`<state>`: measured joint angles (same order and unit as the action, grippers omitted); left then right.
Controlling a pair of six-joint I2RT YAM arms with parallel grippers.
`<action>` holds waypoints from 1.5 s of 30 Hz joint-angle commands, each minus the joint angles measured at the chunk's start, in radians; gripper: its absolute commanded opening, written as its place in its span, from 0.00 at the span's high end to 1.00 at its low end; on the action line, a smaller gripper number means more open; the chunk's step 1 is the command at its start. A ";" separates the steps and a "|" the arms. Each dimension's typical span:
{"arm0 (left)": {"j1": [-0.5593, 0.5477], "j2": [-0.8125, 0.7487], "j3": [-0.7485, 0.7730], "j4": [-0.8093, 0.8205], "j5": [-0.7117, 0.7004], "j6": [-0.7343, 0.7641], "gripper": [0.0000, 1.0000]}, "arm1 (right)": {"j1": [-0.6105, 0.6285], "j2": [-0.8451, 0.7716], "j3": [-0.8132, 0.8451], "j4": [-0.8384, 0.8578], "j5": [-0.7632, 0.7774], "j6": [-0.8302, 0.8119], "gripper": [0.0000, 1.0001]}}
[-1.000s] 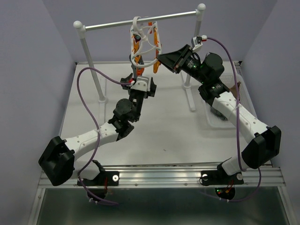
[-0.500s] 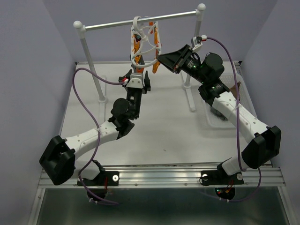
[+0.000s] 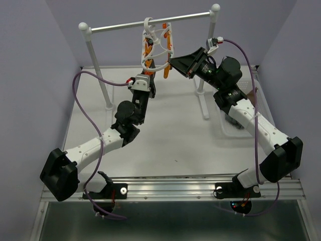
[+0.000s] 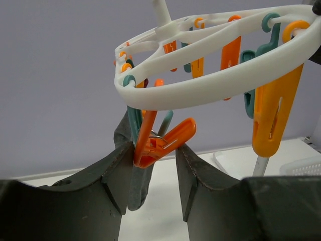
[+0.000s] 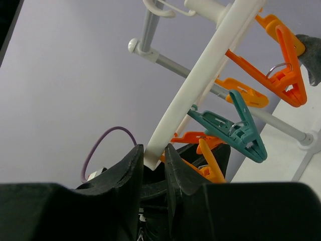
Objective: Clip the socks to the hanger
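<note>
lilac walls close round a white table (image 3: 175, 135), and at 12 o'clock a two-post rack (image 3: 120, 26) carries the hanger (image 4: 200, 89) by its hook, so the clips dangle free where both arms can reach. our right hand (image 5: 154, 160) pinches the white ring on its 3 o'clock side; we judge this is to keep the hanger from swinging or turning while the other arm works. our left hand (image 4: 154, 150) sits under the ring at 6 o'clock, its fingers half apart on either side of an orange clip (image 4: 161, 140), touching its handles or all but; whether they squeeze yet we cannot tell. a dark grey sock (image 4: 135, 193) hangs just behind that clip, though which clip holds it we cannot tell. pressing the handles would open the clip's mouth for a sock. a clear tray (image 3: 226, 129) at 3 o'clock is mostly hidden by the right arm.
</note>
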<state>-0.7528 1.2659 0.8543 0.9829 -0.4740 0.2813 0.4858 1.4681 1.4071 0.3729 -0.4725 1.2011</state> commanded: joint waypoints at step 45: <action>0.000 -0.009 0.130 0.002 -0.029 -0.100 0.97 | 0.011 -0.018 0.018 0.028 -0.048 -0.031 0.73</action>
<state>-0.7525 1.3182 0.9180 1.0294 -0.4541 0.2790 0.4862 1.4666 1.4071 0.3672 -0.4950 1.1915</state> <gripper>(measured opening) 0.483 0.279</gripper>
